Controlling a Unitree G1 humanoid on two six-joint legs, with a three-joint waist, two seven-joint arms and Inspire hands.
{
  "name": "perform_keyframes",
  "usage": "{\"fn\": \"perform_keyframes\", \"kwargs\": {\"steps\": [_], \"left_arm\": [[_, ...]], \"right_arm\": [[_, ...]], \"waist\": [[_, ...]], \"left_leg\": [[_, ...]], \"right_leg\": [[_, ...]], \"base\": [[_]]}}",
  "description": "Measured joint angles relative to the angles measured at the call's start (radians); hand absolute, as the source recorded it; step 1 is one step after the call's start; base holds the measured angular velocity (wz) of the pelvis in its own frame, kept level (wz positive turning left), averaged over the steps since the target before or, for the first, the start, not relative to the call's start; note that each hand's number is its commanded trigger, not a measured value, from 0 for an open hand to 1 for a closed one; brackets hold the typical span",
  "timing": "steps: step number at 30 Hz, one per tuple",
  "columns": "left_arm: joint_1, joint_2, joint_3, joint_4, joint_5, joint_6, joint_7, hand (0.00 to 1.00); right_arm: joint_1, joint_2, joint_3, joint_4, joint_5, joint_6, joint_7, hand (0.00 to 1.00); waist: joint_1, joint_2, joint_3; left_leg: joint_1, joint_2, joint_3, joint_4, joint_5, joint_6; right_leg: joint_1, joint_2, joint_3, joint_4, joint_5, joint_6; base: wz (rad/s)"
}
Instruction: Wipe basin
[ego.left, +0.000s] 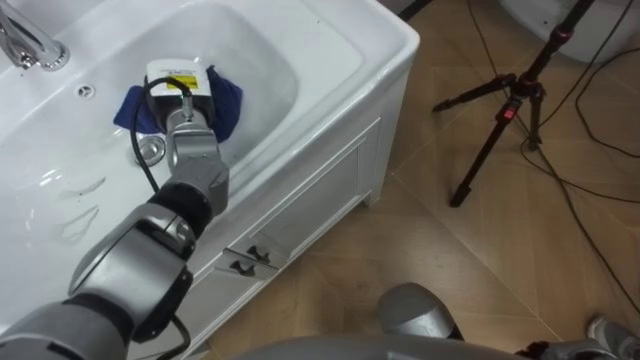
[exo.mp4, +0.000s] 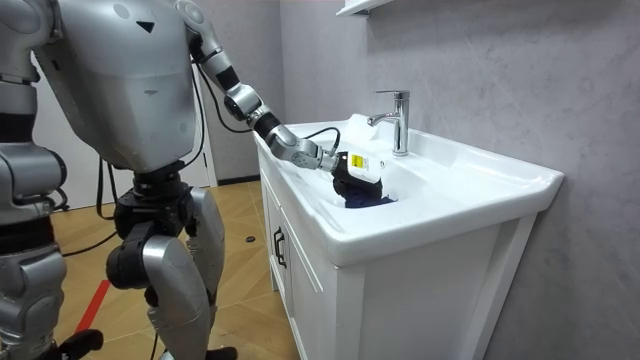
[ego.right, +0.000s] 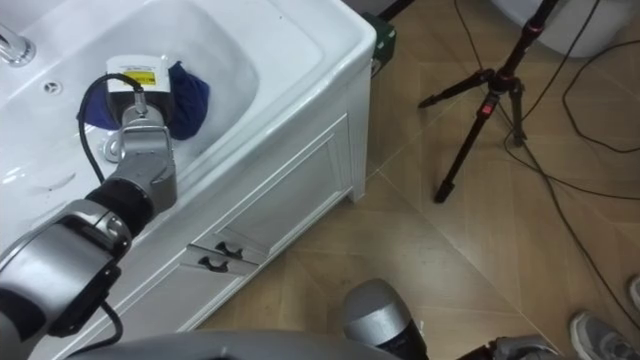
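The white basin (ego.left: 300, 60) is set in a white cabinet, and I stand right in front of it. A dark blue cloth (ego.left: 228, 100) lies bunched in the bowl just past the drain (ego.left: 150, 150). My left hand (ego.left: 180, 85) reaches in from the lower left and rests on top of the cloth, its back facing up. In the room view the left hand (exo.mp4: 350, 172) presses on the cloth (exo.mp4: 372, 200) at the near side of the bowl (exo.mp4: 480, 170), below the tap.
A chrome faucet (ego.left: 30, 45) stands at the basin's back rim. The cabinet front has dark drawer handles (ego.left: 250, 260). A black tripod (ego.left: 500, 110) and loose cables stand on the wooden floor to the right.
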Motion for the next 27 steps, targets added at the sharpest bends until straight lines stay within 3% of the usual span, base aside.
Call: {"fn": "perform_keyframes", "kwargs": {"steps": [13,17,22,27], "left_arm": [[0.0,-0.019,0.014,-0.01,-0.038,-0.02,0.045,1.0],[0.0,-0.019,0.016,-0.01,-0.096,-0.023,0.079,1.0],[0.0,-0.019,0.035,-0.013,-0.153,-0.073,0.118,1.0],[0.0,-0.019,0.035,-0.026,-0.182,-0.079,0.13,1.0]], "right_arm": [[0.02,0.0,0.072,-0.012,0.021,-0.008,0.0,0.0],[0.021,0.001,0.075,-0.013,0.02,-0.008,0.0,0.0],[0.034,0.005,0.075,-0.015,0.024,-0.008,-0.002,0.0],[0.039,0.015,0.075,-0.027,0.024,-0.009,-0.008,0.0]], "waist": [[0.007,0.001,0.0009],[0.007,0.0,0.0015],[0.032,-0.002,0.0029],[0.043,-0.004,0.0027]], "left_leg": [[0.019,0.0,-0.002,-0.003,0.0,0.0],[0.019,0.0,-0.002,0.0,0.0,0.0],[0.02,0.0,0.0,0.003,0.0,0.0],[0.02,0.0,0.0,0.003,0.0,0.0]], "right_leg": [[0.024,0.0,-0.001,-0.01,0.003,0.001],[0.025,0.0,0.0,-0.013,0.003,0.001],[0.025,-0.001,0.001,-0.013,0.003,0.001],[0.026,-0.001,0.001,-0.015,0.003,0.001]], "base": [[0.0],[0.0],[-0.01],[0.0]]}}
